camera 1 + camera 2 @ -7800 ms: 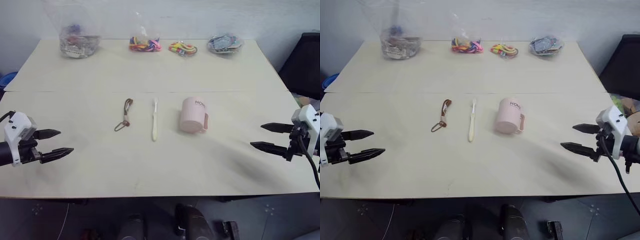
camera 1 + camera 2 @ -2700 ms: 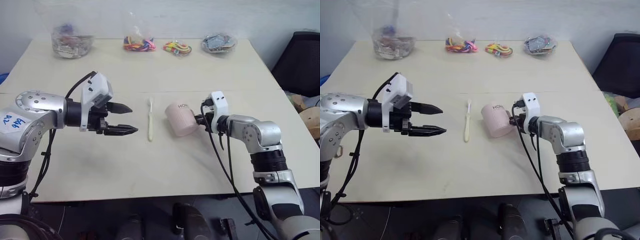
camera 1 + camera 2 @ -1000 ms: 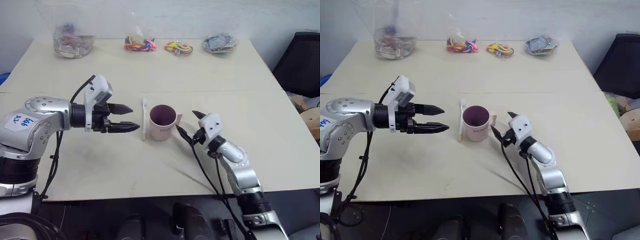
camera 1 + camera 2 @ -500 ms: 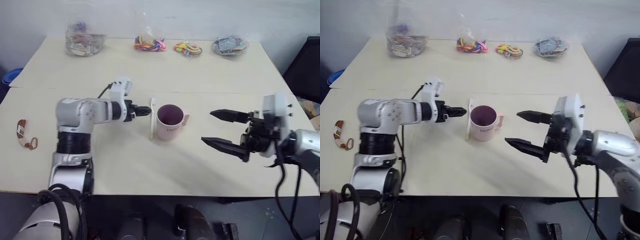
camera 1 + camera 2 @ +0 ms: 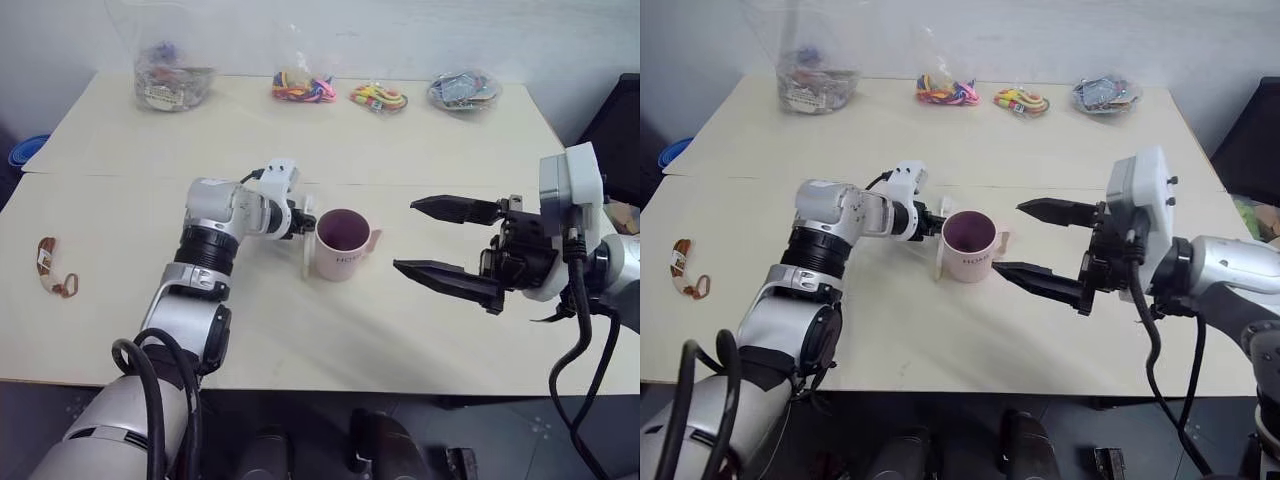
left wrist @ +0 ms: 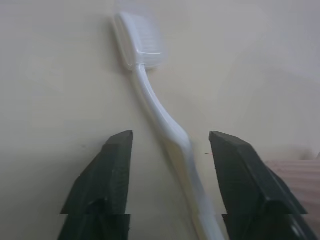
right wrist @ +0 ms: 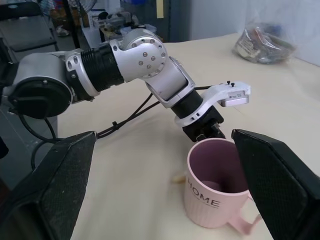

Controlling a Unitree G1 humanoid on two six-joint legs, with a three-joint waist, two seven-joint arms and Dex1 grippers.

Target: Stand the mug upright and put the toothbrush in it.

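- The pale pink cylindrical mug (image 5: 341, 243) with dark "HOME" lettering stands upright near the middle of your pale wooden table (image 5: 300, 340), maroon inside facing up, handle pointing right.
- The slim cream-white plastic toothbrush (image 6: 160, 117) lies flat on the table just left of the mug, close against its wall.
- Your left gripper (image 6: 170, 145) points down at the toothbrush; its black fingers (image 6: 112, 165) are spread, one on each side of the handle, and neither touches it.
- Your right gripper (image 5: 440, 240) hangs above the table to the right of the mug, well apart from it, with its fingers spread wide and nothing between them.
- A brown strap with a metal loop (image 5: 52, 268) lies near the table's left edge.
- Clear plastic bags of small colourful items (image 5: 303, 86) sit along the far edge.
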